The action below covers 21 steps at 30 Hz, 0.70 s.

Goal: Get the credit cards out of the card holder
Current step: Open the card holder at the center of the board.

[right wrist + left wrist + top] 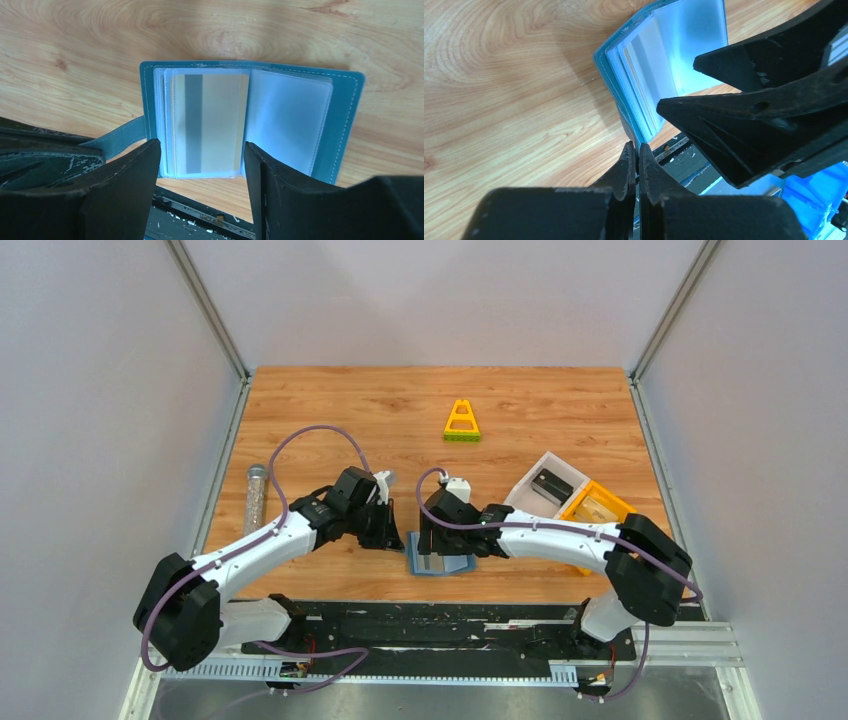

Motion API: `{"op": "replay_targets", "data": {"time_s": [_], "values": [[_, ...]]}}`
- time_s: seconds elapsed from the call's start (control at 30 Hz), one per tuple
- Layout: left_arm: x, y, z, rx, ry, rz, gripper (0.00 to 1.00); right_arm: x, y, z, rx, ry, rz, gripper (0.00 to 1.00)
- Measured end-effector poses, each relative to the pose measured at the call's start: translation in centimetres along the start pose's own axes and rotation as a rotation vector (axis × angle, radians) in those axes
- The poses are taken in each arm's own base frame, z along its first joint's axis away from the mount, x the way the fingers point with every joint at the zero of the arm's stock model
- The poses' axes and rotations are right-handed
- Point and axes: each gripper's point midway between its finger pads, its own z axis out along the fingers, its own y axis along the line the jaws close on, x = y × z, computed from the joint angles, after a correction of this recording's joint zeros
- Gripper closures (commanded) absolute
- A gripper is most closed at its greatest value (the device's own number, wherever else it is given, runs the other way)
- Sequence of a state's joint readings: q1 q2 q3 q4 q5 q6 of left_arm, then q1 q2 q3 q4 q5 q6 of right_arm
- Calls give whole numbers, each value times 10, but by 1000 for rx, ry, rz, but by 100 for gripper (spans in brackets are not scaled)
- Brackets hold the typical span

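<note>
Looks like a robotics lab test cell to me: plain grey walls framed by aluminium posts, a wood-grain bench, and two cabled robot arms bolted onto a black mounting plate along the bench's front edge.

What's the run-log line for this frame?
left gripper: jaws shut on card holder tab | right gripper: jaws open, flanking credit card | card: in sleeve | holder: open on table

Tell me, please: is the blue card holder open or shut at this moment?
Open. The card holder lies spread on the table, both halves and clear sleeves showing, one pale card inside a sleeve.
</note>
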State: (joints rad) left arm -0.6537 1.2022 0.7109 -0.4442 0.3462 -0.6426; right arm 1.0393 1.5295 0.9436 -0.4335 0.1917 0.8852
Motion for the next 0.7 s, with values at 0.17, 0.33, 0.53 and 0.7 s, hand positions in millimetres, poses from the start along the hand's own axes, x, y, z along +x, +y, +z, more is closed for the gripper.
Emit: {"op": "replay_targets", "data": {"time_s": [0.17, 0.33, 0.53, 0.7], "values": [[0, 0, 0, 0, 1, 0, 100, 6, -1, 10, 2, 29, 0, 36], [0, 0, 0, 1, 1, 0, 100, 11, -2, 17, -10, 51, 9, 37], [1, 0, 0, 2, 3, 0, 100, 16, -8, 21, -1, 68, 16, 40], [1, 0, 0, 1, 3, 1, 100, 15, -11, 22, 4, 66, 22, 43]]}}
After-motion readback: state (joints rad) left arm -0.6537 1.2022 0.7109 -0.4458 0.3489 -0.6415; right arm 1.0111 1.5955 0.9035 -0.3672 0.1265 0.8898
